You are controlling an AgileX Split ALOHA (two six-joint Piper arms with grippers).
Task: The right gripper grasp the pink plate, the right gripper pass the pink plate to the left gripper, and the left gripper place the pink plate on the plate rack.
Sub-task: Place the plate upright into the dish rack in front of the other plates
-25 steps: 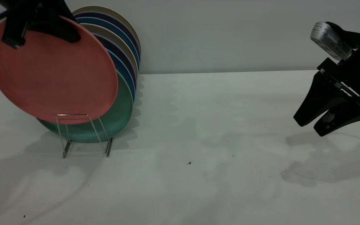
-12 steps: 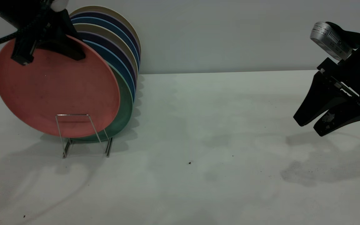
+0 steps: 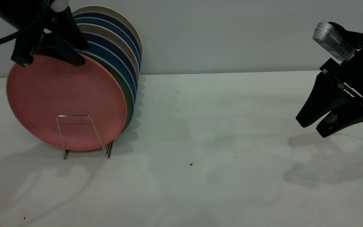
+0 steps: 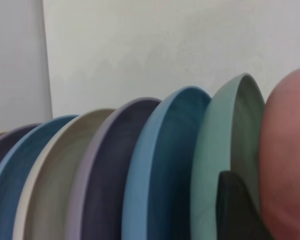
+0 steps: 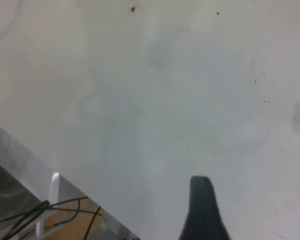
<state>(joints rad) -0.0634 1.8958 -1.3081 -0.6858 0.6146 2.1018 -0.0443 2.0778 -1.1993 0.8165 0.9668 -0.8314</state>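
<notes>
We see the black left gripper with its braided cable letting go of the top rim of the round salmon-pink plastic plate, which stands upright in the thin silver wire plate rack, frontmost, just before the teal-green plate. The black right gripper hangs well apart above the white table, fingers wide open, holding nothing.

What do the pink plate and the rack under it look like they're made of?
Pink plate: probably matte plastic, with a dull, even salmon surface, no glare and faint dark scuffs. Plate rack: thin bare metal wire, silvery with small glints, bent into an upright loop; the alloy cannot be told.
</notes>
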